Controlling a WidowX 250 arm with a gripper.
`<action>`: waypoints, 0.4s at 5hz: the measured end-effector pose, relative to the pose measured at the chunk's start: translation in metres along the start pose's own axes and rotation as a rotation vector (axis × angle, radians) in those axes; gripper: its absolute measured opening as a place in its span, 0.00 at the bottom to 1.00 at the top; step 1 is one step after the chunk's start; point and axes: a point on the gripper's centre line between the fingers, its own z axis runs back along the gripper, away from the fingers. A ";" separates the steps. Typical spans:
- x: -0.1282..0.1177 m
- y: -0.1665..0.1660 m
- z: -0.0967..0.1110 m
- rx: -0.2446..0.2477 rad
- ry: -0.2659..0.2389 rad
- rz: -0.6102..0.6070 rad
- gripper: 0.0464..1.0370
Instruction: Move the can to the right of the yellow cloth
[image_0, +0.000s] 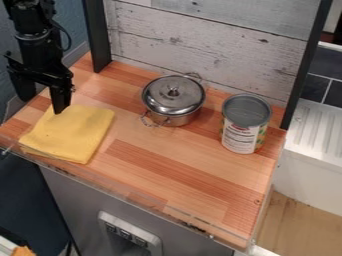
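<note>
Looks like the approach step, with the can upright at right of frame, to the right of the pot. Calls next for bringing the gripper, spread wide at upper left near the yellow cloth, over for a grasp.

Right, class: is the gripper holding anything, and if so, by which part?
Nothing is held: the gripper hangs with jaws apart near the yellow cloth, and the can stands well away.
</note>
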 end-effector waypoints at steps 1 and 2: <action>-0.002 -0.004 -0.008 -0.017 0.024 -0.003 0.96; 0.009 -0.041 -0.006 -0.048 0.021 -0.101 0.96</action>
